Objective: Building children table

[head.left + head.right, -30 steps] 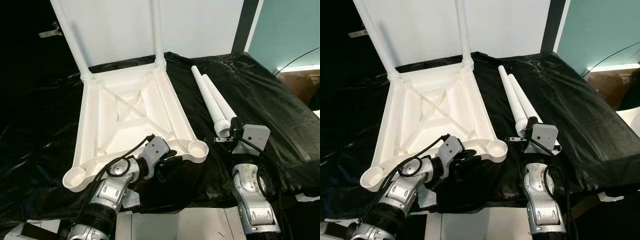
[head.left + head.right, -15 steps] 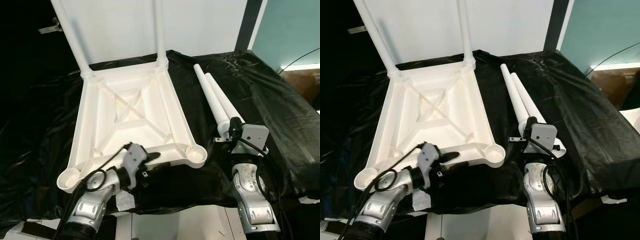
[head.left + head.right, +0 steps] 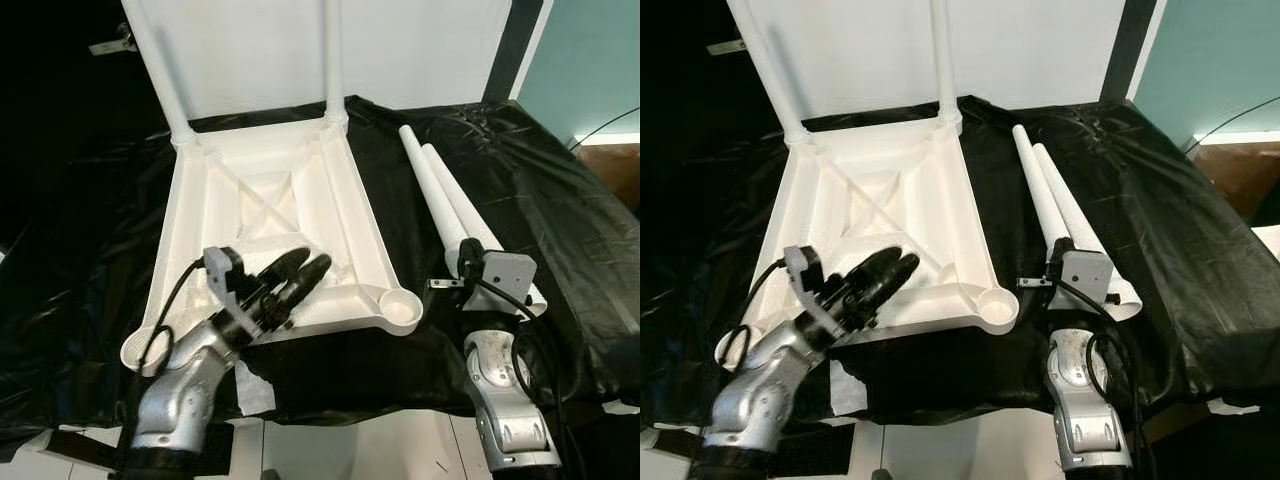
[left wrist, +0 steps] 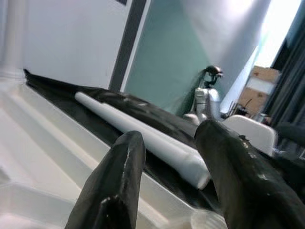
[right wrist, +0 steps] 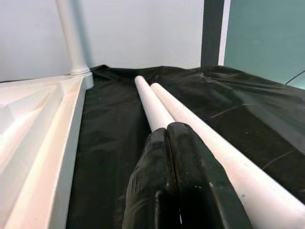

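Loose legs [image 3: 450, 205] lie lengthwise away from the closed right gripper [image 5: 174, 157]; left gripper [image 3: 297, 277] parted.

My left arm rises from the near left corner of the black-covered table, silver elbow bent, wrist lifted and angled forward toward the middle. My left gripper [image 3: 297, 275] sits raised above the near edge, its two long black fingers [image 4: 116, 186] parted with a clear gap between them, tips pointing away from me and slightly rightward. My right arm stands upright at the near right edge, forearm nearly vertical, a black cable looping along it. My right gripper [image 5: 172, 143] points straight ahead along the table, its fingers pressed flat together.
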Controlling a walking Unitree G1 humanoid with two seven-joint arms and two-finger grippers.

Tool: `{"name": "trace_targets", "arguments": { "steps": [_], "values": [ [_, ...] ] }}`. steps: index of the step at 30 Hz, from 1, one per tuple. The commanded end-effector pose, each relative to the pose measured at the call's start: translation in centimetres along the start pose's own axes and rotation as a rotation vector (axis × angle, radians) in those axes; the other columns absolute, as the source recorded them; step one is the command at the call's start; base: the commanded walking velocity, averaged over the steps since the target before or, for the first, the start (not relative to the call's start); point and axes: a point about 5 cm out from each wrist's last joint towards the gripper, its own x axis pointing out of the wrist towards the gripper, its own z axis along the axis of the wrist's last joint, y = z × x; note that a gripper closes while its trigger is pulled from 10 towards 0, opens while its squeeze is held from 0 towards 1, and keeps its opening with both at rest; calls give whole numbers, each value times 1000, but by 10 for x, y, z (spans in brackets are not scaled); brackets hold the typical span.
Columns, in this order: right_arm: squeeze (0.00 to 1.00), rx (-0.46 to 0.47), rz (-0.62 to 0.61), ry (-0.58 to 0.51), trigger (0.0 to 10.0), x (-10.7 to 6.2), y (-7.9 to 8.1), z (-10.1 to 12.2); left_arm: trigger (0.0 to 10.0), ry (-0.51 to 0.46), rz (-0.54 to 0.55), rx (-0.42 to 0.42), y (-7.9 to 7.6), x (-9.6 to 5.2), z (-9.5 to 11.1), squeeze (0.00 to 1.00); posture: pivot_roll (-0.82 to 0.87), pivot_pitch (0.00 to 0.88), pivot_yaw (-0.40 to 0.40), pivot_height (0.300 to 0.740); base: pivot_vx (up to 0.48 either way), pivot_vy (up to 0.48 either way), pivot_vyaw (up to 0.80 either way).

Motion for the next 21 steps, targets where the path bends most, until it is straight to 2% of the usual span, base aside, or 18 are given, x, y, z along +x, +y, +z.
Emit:
{"name": "trace_targets", "arguments": {
  "steps": [1, 4, 5, 13, 17, 18, 21],
  "values": [
    [0, 2, 9, -7, 10000, 3, 2, 1, 10000, 22, 133, 30, 12, 1, -6, 0, -63, 18, 34, 740, 0, 0, 0],
    [0, 2, 3, -20, 10000, 8, 1, 3, 10000, 21, 198, 31, 17, 6, -8, 0, -67, 15, 38, 740, 0, 0, 0],
    [0, 6, -13, -53, 10000, 18, 0, 9, 10000, 100, 305, 89, 24, 13, -15, 0, -71, 17, 49, 740, 0, 0, 0],
    [0, 37, -39, -106, 10000, 31, 3, 22, 10000, 149, 376, 129, 30, 13, -17, 0, -68, 55, 65, 740, 0, 0, 0],
    [0, 44, -40, -105, 10000, 30, 5, 23, 10000, 156, 388, 141, 30, 10, -18, 0, -64, 53, 64, 740, 0, 0, 0],
    [0, 47, -34, -91, 10000, 26, 6, 19, 10000, 162, 402, 176, 30, 7, -20, 0, -61, 48, 64, 740, 0, 0, 0],
    [0, 46, -19, -80, 10000, 23, 9, 17, 10000, 163, 425, 204, 31, 5, -21, 0, -58, 40, 62, 740, 0, 0, 0]
  ]
}}
